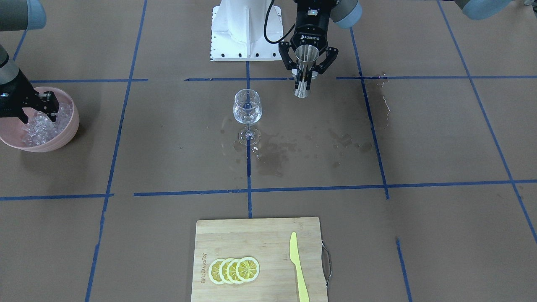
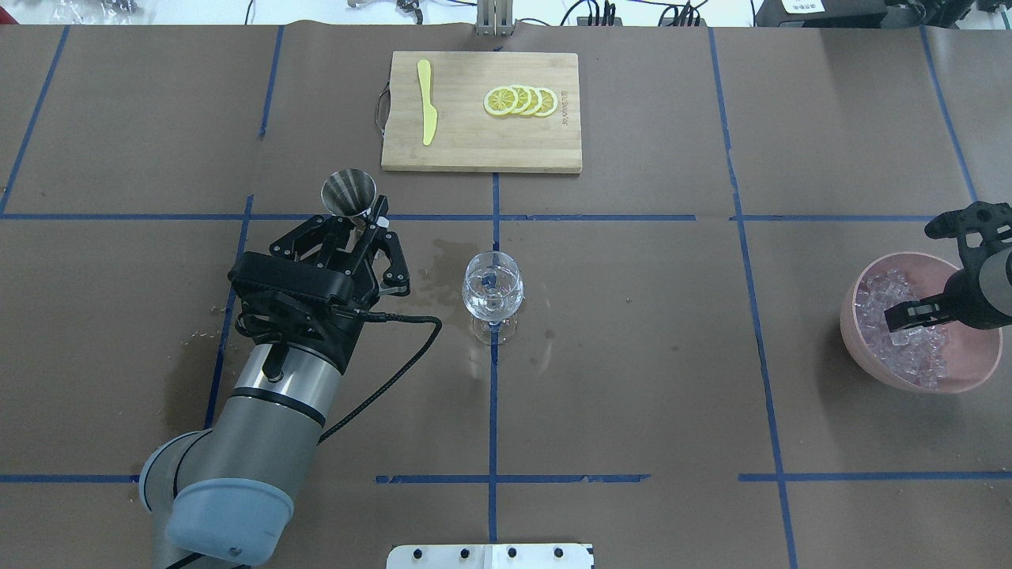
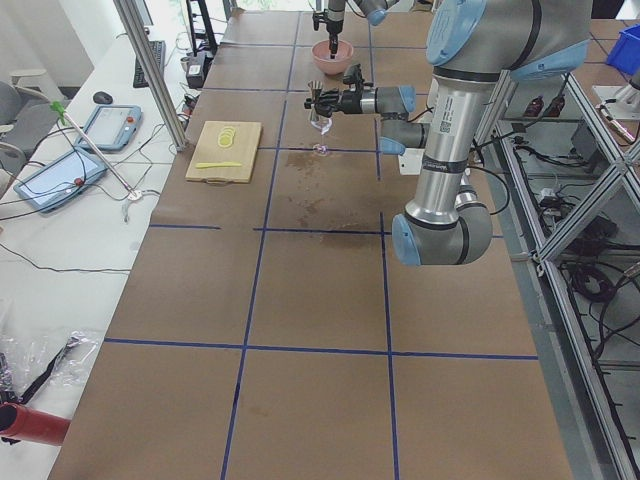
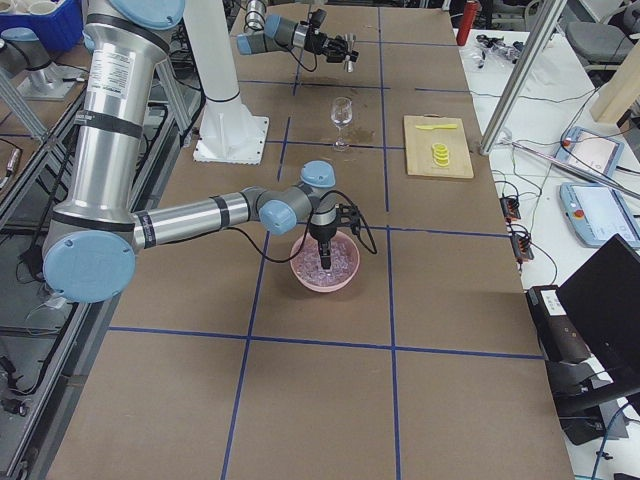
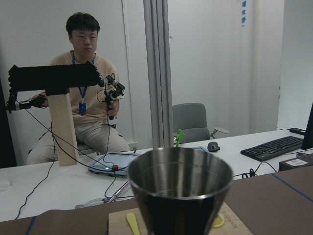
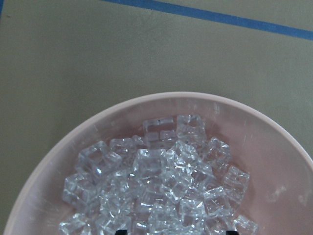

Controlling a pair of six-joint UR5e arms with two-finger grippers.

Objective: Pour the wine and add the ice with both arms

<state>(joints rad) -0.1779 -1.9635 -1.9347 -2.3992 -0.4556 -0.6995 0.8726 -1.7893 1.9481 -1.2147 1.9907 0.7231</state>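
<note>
1. The left pincer (image 1: 303, 75) is clenched on the narrow waist of a steel jigger (image 1: 306, 54). It holds the jigger upright and clear of the bench (image 1: 419, 138).
2. In the overhead view the jigger sits at ten o'clock from the wine glass (image 1: 247, 110), near it but apart.
3. The right pincer (image 1: 38, 115) is released, its fingers spread wide and pointing down into the pink bowl (image 6: 156, 96).
4. Its tips sit right at the ice (image 6: 161, 181); I cannot tell whether they touch it.
5. The ice lies heaped in that bowl, at three o'clock from the glass in the overhead view and well apart from it.
6. Wet stains (image 1: 272, 157) mark the bench around the glass's foot.
</note>
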